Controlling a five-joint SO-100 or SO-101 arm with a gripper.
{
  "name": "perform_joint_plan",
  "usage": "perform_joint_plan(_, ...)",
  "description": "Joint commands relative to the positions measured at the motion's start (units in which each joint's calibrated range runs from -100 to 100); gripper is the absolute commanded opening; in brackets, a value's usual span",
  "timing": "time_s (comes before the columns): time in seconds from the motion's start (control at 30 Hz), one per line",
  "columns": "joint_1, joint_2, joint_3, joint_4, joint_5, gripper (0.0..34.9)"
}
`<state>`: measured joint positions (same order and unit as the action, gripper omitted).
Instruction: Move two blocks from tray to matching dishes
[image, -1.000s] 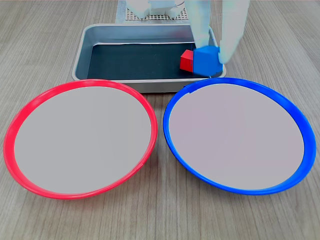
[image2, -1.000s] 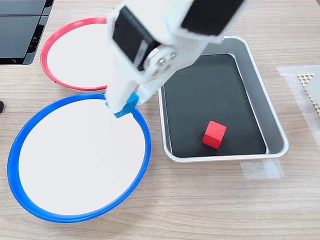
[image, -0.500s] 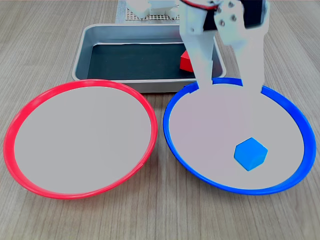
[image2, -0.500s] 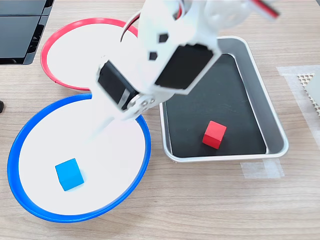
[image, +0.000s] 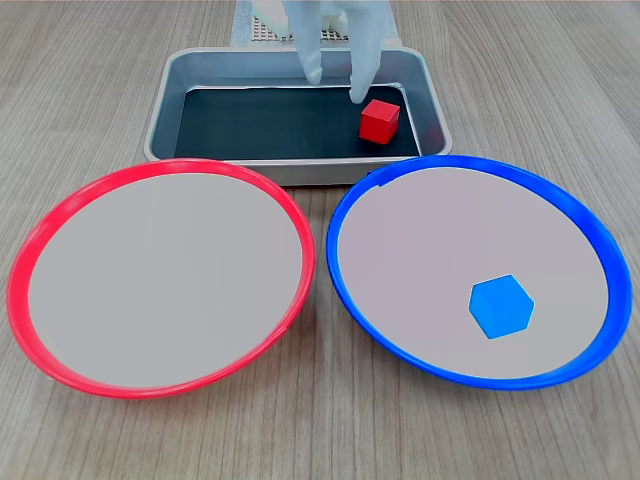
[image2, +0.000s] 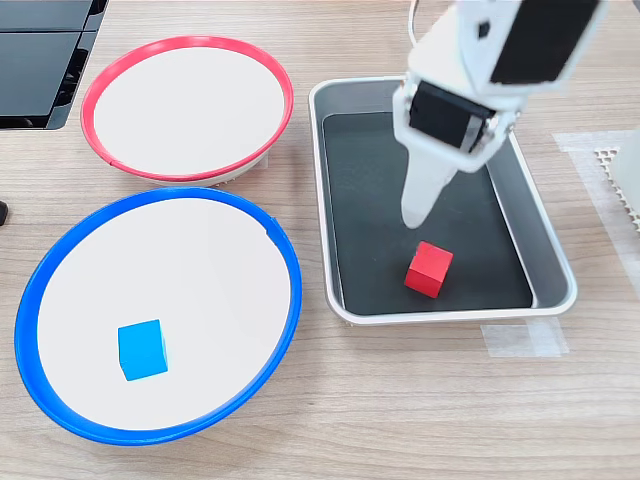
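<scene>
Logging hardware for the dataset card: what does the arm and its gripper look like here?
White plastic arm with black rectangular servo blocks set into its white housings, seen in the second exterior view. The gripper has two long, pale white fingers tapering to blunt tips. A thin cable shows near the top of the arm. No readable markings.

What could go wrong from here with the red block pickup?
1. The red block lies near the tray wall at the first exterior view's right; a finger could strike the wall.
2. The open gripper hangs beside the block, not over it, so closing now would likely miss or nudge it.
3. The red dish is the farther one; a loose grip may drop the block.
</scene>
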<state>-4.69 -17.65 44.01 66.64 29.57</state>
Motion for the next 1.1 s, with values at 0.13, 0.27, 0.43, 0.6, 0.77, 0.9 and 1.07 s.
perform_joint_plan(0.13,-3.9,0.8,1.5,-4.9,-1.1,20.0)
perform_joint_plan(0.27,-5.8,1.1,-1.8,-3.7,-2.1,19.9)
perform_joint_plan(0.43,-7.1,2.2,-0.4,-4.7,-1.8,20.2)
perform_joint_plan(0.6,-8.6,2.8,2.8,-7.4,-1.7,20.1)
perform_joint_plan(0.77,-9.1,3.7,5.5,-9.5,-0.6,8.8)
perform_joint_plan(0.9,-7.8,3.8,2.3,-5.7,0.6,0.1)
perform_joint_plan(1.07,-3.3,3.7,-17.9,8.6,0.2,0.1)
